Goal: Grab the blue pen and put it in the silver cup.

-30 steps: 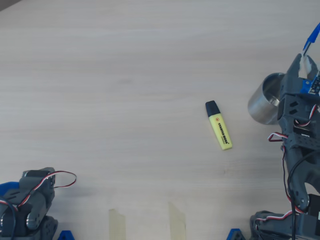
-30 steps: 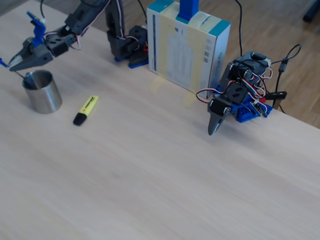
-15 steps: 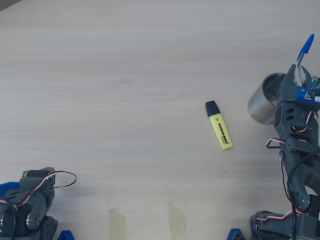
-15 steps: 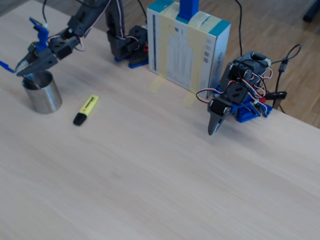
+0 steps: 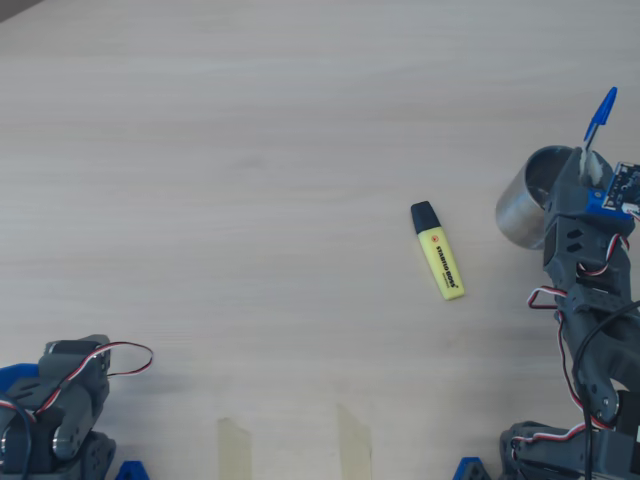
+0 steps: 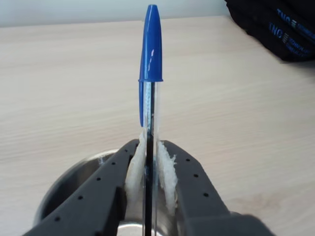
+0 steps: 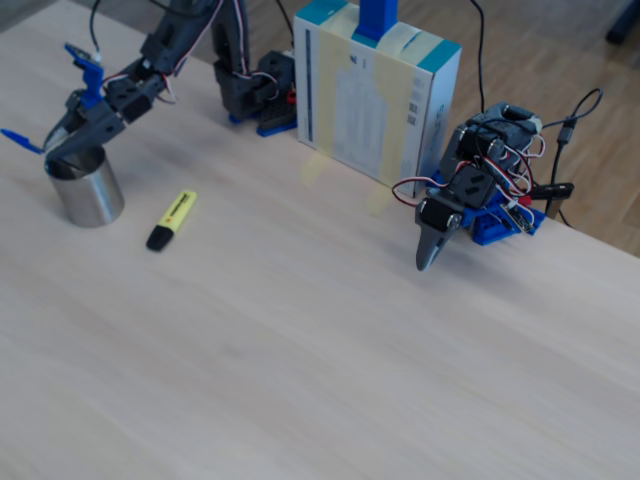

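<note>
Overhead view: my gripper (image 5: 583,168) hangs over the rim of the silver cup (image 5: 527,212), closed on the blue pen (image 5: 598,116), whose capped end juts out past my fingertips, beyond the cup's far edge. A yellow highlighter (image 5: 438,250) lies on the table well off to one side.

Wrist view: my 2 padded fingers (image 6: 135,169) pinch the pen's (image 6: 150,73) clear barrel, cap pointing away from me — the cup's (image 6: 69,179) mouth opens directly beneath them.

Fixed view: I (image 7: 62,135) lean low over the cup (image 7: 85,190), the pen (image 7: 22,139) held nearly flat, not upright.

The risk, as I judge it: released this flat, the pen may bridge the rim and roll off onto the table — or its overhanging capped end may tip it out.
</note>
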`<state>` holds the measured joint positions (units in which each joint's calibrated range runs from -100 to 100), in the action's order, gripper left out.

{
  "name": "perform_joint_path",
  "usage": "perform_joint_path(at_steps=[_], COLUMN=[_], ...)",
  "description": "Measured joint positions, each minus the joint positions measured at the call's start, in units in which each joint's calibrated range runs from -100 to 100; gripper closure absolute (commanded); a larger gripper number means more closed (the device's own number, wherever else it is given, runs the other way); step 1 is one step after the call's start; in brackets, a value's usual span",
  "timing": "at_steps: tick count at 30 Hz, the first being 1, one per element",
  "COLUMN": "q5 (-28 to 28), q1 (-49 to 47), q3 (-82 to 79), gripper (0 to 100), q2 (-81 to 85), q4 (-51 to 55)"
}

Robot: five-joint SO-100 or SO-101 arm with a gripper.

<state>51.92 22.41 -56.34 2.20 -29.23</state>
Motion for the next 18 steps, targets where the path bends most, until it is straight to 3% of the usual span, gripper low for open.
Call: perform_joint_path(at_steps=[15, 18], q5=[0.00, 0.00], q1=[0.00, 0.00], q3=[-3.16, -3.16], gripper=[97, 93], q2=[0.25, 0.25], q4=[0.00, 0.00])
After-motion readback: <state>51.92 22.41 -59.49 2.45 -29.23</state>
